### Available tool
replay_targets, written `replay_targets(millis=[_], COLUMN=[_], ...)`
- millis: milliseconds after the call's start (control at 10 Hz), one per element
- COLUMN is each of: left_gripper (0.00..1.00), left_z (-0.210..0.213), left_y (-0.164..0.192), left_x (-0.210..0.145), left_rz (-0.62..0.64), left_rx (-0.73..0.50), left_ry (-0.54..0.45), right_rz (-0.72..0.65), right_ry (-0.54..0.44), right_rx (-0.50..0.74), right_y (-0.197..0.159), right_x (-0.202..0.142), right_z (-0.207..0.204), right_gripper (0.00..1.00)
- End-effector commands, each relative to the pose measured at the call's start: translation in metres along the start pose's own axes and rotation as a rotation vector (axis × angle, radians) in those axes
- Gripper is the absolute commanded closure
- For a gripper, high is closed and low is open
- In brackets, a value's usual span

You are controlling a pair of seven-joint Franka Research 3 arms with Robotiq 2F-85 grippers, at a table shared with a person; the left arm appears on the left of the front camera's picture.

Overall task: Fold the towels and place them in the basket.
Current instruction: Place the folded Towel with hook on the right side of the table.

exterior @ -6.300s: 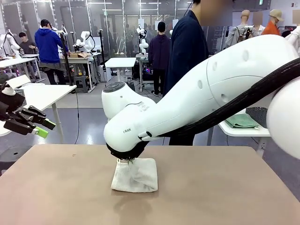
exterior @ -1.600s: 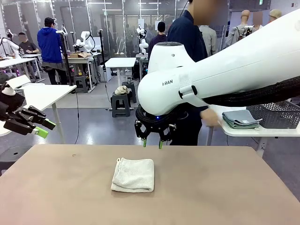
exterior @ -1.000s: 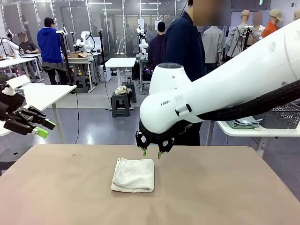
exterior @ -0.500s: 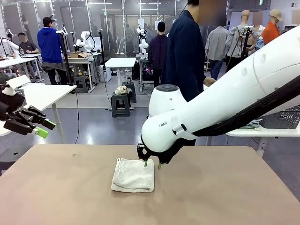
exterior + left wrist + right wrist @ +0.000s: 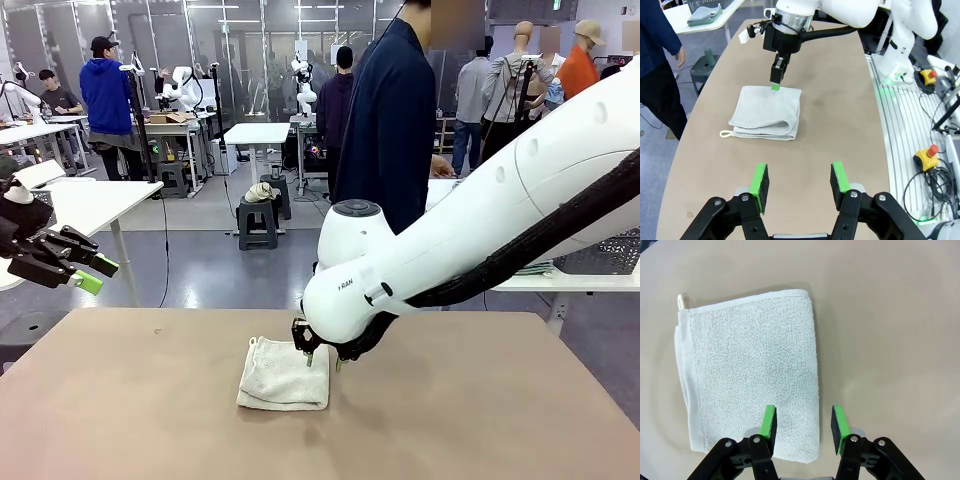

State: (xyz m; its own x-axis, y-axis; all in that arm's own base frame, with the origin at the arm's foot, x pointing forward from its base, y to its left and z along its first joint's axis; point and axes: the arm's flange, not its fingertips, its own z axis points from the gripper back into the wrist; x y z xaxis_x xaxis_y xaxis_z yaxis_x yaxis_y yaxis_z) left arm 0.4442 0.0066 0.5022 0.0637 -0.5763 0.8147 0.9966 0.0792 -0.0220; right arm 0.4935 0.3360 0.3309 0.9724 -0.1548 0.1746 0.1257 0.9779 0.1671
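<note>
A cream-white towel lies folded on the tan table, its loop at the far left corner. My right gripper hangs open just above the towel's far right corner. In the right wrist view the towel lies under my right gripper, one pad over the cloth and the other over bare table. My left gripper is open, raised at the far left, well away from the towel. A dark mesh basket stands on a white side table, mostly hidden by my right arm.
A person in dark clothes stands at the table's far side. Folded grey-green towels lie on the side table next to the mesh basket. A cable rail with emergency-stop buttons runs beside the table.
My right gripper has let go of the towel's far side and moved down and across to just above the towel's far right corner. The person has stepped left. The left arm has not moved.
</note>
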Motion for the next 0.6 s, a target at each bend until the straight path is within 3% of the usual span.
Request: replay_targets(millis=[0,500], left_gripper=[0.36,0.36], left_z=[0.001,0.001], left_y=[0.0,0.0], left_x=[0.001,0.001], left_rz=[-0.003,-0.003], left_rx=[-0.001,-0.001], left_ry=[-0.007,-0.007], right_rz=[-0.005,0.039], right_ry=[-0.037,-0.071], right_rx=[0.011,0.019], right_y=[-0.002,-0.007], right_x=[-0.004,-0.001], right_z=[-0.011,-0.026], right_gripper=[0.44,0.44])
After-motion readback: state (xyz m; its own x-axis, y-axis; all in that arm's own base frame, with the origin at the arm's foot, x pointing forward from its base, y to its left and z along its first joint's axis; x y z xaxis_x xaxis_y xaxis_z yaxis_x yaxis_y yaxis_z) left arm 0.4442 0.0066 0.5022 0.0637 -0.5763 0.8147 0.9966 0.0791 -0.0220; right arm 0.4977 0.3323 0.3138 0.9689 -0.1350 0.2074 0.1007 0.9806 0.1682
